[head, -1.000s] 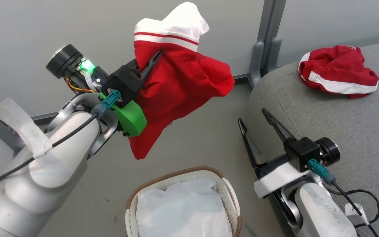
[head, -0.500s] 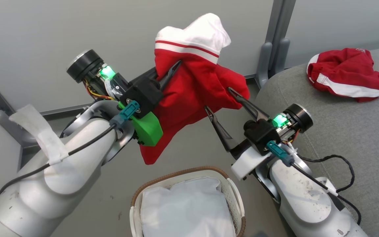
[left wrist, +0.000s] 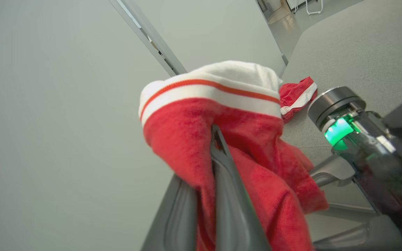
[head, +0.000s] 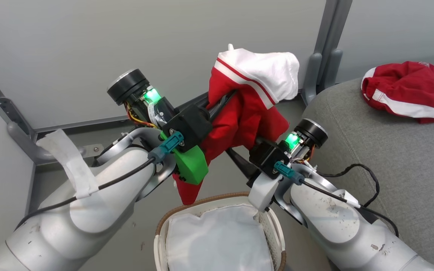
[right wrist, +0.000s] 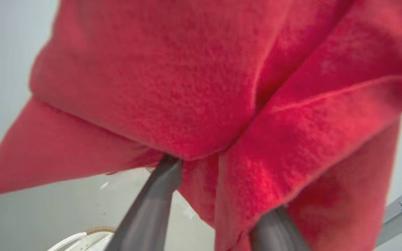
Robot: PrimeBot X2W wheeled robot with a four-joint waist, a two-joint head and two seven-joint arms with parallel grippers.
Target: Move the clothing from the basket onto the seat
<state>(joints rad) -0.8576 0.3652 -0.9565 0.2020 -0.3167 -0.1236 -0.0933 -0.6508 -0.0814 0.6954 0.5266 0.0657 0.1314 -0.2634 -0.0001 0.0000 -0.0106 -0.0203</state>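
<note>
Red garment (head: 247,113): in the air, above and beyond the basket (head: 224,196), left of the seat (head: 390,158), touching neither. Its white band with a thin red stripe is uppermost and flops to the right. The red body hangs below, and its lowest point comes down close over the basket's far rim.

Left gripper (head: 227,98): clamped on the red garment just under the white band. In the left wrist view the two fingers lie close together with cloth pinched between them.

Right gripper (right wrist: 218,184): pushed up into the hanging red cloth from below. In the right wrist view the fingers stand apart with a fold between them and the tips buried in fabric. Cannot tell if they press the cloth or only straddle it.

Other garment (head: 405,94): red with white trim, crumpled on the far part of the seat, well apart from both grippers.

Basket: on the floor (head: 138,210) between the two forearms, with the white liner (head: 217,241) inside and no red cloth visible in it.

Seat: grey cushion at right, its rounded corner near the right arm.
</note>
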